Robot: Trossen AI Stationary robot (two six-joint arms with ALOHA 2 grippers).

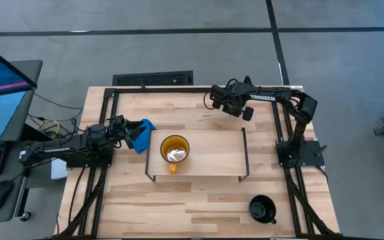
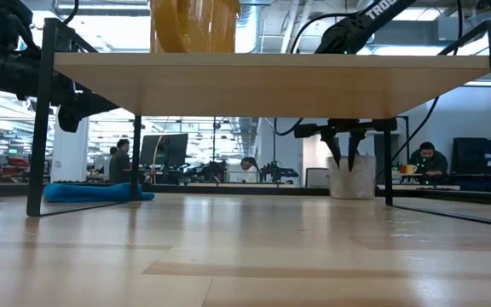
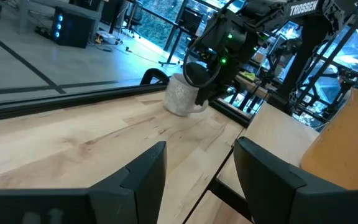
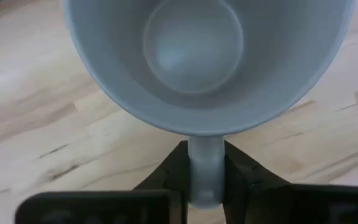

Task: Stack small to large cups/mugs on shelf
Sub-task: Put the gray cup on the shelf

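A light-wood table (image 1: 199,193) held a low wooden shelf (image 1: 212,155) at its centre, with a yellow mug (image 1: 175,150) on the shelf's left part. Behind the shelf, toward the right, the right gripper (image 4: 205,180) had its fingers closed on the handle of the pale grey mug (image 4: 205,68), which stood on the tabletop. A black mug (image 1: 261,208) sat at the near right. The left gripper (image 3: 194,180) waited left of the shelf, fingers apart and empty, beside a blue cloth (image 1: 143,129). The step appeared to be grasping the grey mug; next it likely needed lifting and carrying to the shelf.
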